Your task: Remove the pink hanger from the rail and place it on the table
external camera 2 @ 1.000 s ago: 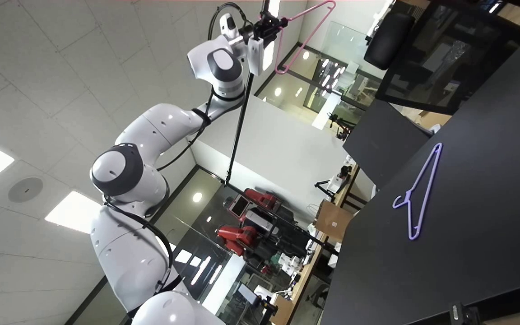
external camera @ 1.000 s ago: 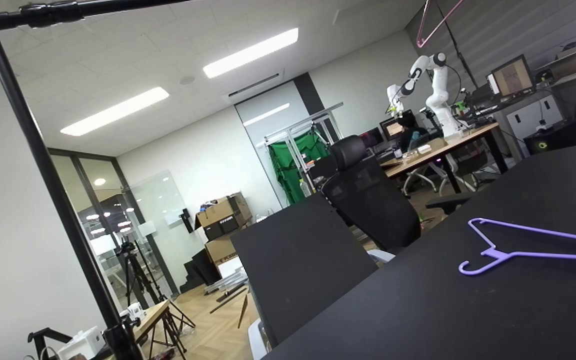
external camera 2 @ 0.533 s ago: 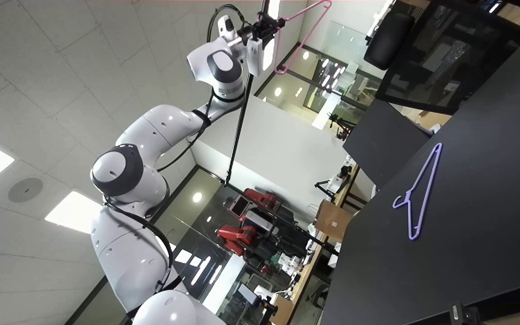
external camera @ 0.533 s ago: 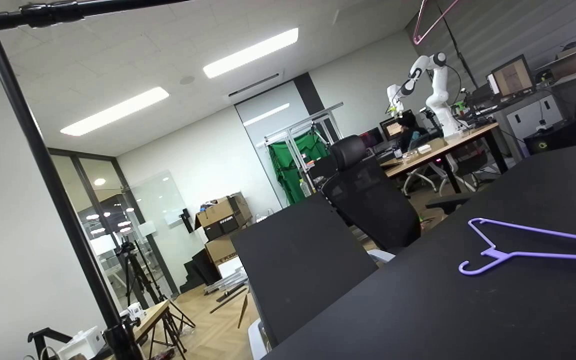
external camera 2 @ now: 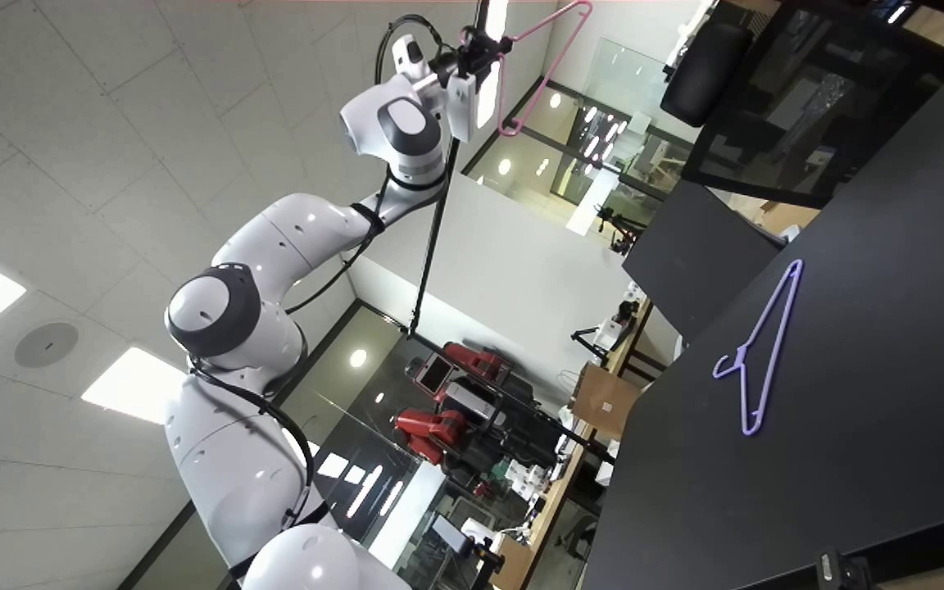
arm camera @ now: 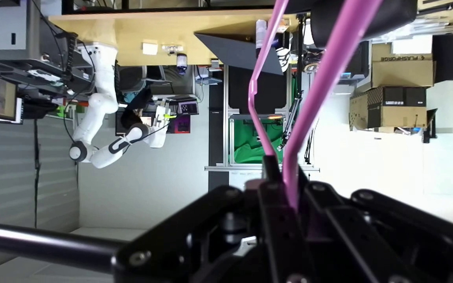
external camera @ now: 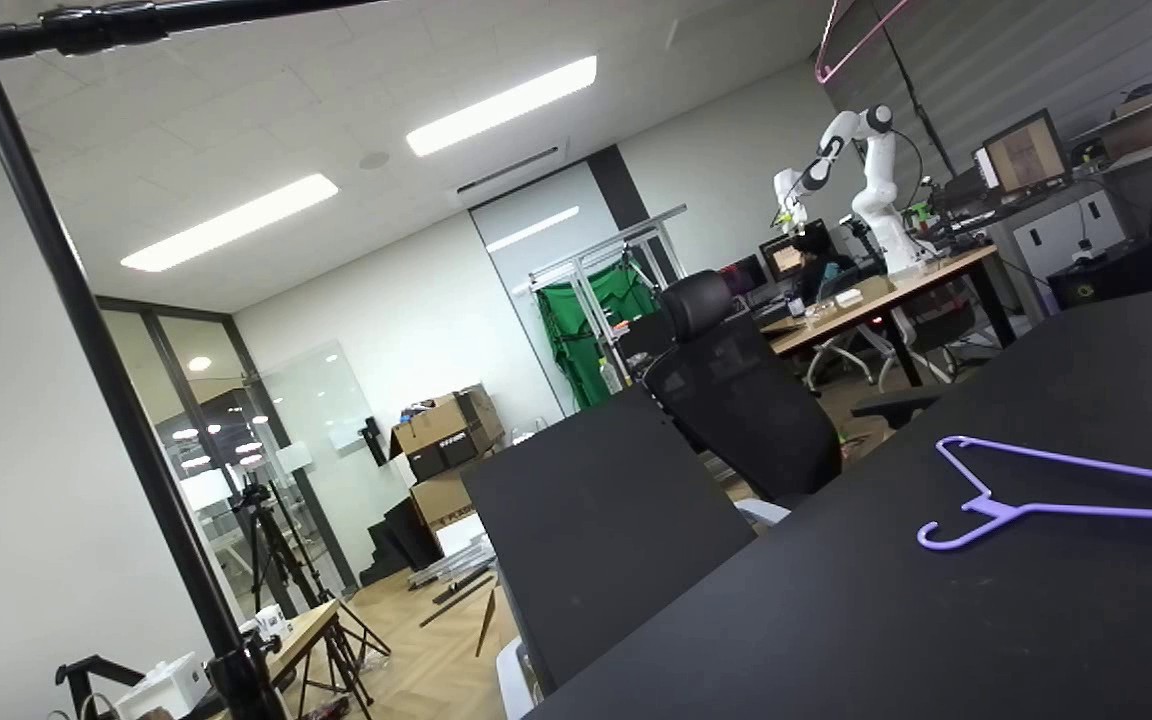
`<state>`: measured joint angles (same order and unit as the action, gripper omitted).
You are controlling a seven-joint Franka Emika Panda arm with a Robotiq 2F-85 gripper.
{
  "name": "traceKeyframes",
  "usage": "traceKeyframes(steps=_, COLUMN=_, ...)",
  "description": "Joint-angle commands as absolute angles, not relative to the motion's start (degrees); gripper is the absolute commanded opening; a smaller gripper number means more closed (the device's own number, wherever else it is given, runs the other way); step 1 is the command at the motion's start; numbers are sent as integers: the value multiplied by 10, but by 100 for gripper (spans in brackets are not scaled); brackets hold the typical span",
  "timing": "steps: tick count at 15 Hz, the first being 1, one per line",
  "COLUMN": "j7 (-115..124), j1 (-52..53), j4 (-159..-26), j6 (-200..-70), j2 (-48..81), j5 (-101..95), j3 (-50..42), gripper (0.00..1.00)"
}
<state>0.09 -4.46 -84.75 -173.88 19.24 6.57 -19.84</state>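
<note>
The pink hanger (external camera 2: 555, 70) is a thin pink outline held high above the black table (external camera 2: 873, 410). Its lower corner also shows at the top of an exterior view (external camera: 822, 78). My gripper (external camera 2: 505, 45) is closed around it. In the wrist view my gripper (arm camera: 285, 169) has the pink hanger (arm camera: 321, 90) between its fingertips, its rods running up and away. The black rail (external camera 2: 436, 229) passes close behind my gripper; it also shows in the wrist view (arm camera: 41, 241). The hook is mostly hidden by my gripper, and I cannot tell whether it touches the rail.
A purple hanger (external camera 2: 778, 348) lies flat on the table, also seen in an exterior view (external camera: 996, 511). A black post (external camera: 101, 350) carries the rail (external camera: 196, 17). A dark panel (external camera: 606, 530) and an office chair (external camera: 746, 400) stand beyond the table edge.
My gripper and the pink hanger have shifted slightly together. The hanger moved left, away from the table, in an exterior view and up and left in another. The purple hanger has not moved.
</note>
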Motion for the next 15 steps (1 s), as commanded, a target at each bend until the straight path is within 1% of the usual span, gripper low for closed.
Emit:
traceKeyframes(steps=1, j7=11, j1=-31, j4=-878, j6=-1761, j2=169, j5=62, j3=-206, gripper=2)
traceKeyframes(steps=10, j7=5, j1=-17, j4=-923, j6=-1812, j2=145, j5=63, j3=-205, gripper=2)
traceKeyframes(steps=15, j7=3, j1=-8, j4=-957, j6=-1812, j2=118, j5=61, j3=-206, gripper=2)
